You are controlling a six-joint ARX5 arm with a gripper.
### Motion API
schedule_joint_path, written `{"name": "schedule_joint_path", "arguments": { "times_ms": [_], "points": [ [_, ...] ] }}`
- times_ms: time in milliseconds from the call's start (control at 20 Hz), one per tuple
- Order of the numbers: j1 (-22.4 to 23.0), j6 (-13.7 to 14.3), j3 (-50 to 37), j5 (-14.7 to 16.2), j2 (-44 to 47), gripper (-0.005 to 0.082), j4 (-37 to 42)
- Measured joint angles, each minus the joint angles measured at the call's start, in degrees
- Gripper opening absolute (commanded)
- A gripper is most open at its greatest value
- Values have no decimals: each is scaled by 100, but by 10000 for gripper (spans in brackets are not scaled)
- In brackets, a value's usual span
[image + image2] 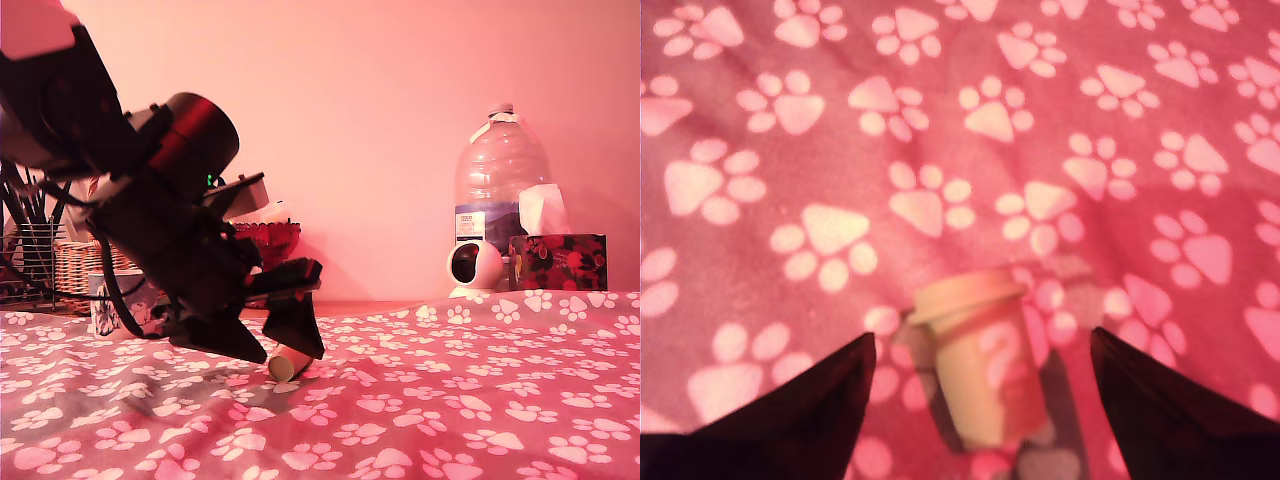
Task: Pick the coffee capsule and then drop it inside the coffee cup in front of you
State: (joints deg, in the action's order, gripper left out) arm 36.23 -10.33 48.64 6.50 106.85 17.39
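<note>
The coffee capsule (283,365), a small tan tapered pod, lies on its side on the paw-print cloth. In the wrist view the capsule (980,370) sits between my two dark fingers with a gap on each side. My gripper (275,352) is low over the cloth, open, straddling the capsule without touching it. Here the gripper (980,338) holds nothing. The coffee cup (103,305), with its grey-blue print, stands behind the arm at the exterior view's left and is partly hidden.
A wire mesh pencil holder (25,262) and a wicker basket (75,265) stand at the far left, a dark red goblet (272,240) behind the arm. On the exterior view's right are a large water bottle (500,180), a round white camera (472,266) and a tissue box (556,262).
</note>
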Motion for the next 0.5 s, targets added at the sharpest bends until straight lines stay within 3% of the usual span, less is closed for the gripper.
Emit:
{"name": "schedule_joint_path", "arguments": {
  "times_ms": [500],
  "points": [
    [0,0,0,-2,68,622,317]
  ]
}}
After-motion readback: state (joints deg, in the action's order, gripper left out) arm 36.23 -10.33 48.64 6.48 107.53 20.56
